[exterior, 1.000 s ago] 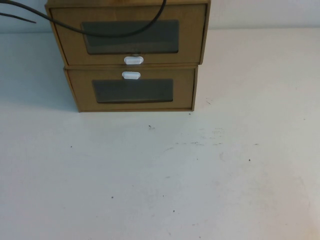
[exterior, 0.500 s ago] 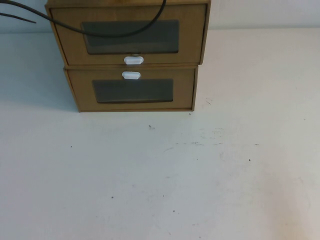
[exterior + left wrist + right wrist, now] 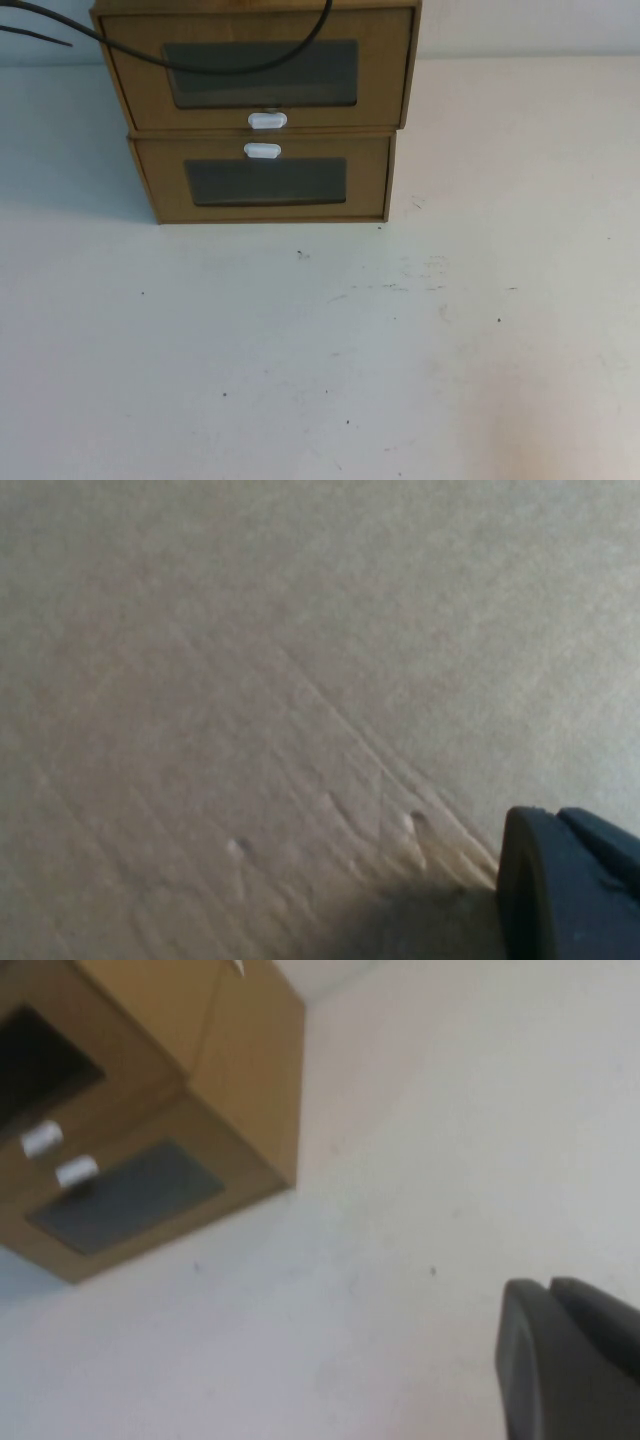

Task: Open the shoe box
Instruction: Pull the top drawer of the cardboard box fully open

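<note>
Right hand: dark, closed on nothing, held over the white table to the right of the boxes and well apart from them. It shows only in its own wrist view.

Left hand: only a dark edge shows, close against a tan cardboard surface. Which face of which box this is cannot be told, nor whether the hand is open or closed.

Upper tan cardboard shoe box with dark window panel: stacked on the lower one at the far side of the table, front flush. Upper white pull tab sits at its bottom rim. Black cable droops across its front.

Lower tan cardboard shoe box of the same pattern: front flush. Lower white pull tab sits at its top rim, just beside the other tab.

Change over the last second: none. Boxes, tabs and cable lie as before, and the right hand has stayed closed.

Judgement: opening not yet begun. A hand must first reach a tab, then draw that front outward.
</note>
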Motion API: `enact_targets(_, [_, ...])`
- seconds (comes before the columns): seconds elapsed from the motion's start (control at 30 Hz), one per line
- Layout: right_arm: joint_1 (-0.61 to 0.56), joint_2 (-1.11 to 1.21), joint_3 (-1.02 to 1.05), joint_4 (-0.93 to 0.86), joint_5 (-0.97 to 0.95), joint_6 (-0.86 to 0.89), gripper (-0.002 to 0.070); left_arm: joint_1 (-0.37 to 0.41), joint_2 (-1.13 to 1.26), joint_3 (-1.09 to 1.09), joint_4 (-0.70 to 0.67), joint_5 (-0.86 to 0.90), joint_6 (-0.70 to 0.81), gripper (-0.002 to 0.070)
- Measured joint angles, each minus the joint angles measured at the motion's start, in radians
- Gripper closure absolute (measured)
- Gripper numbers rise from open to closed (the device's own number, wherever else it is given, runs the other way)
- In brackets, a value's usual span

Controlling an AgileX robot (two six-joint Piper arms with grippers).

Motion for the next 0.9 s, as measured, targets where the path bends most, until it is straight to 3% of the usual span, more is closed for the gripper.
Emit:
enact_targets(0.23, [0.0, 0.314, -0.238, -0.092, 0.249, -0.161, 0.069, 0.0, 0.0, 0.0, 0.0, 0.0, 0.0, 0.068])
enact_targets(0.5, [0.019, 0.641, -0.476, -0.06, 0.355, -0.37, 0.069, 0.0, 0.0, 0.0, 0.0, 0.0, 0.0, 0.068])
enact_targets(0.73, [0.261, 0.895, -0.702, -0.077, 0.317, -0.406, 0.069, 0.0, 0.0, 0.0, 0.0, 0.0, -0.008, 0.068])
enact_targets(0.9, [0.498, 1.093, -0.893, -0.241, 0.3, -0.328, 0.069, 0.0, 0.0, 0.0, 0.0, -0.001, -0.012, 0.068])
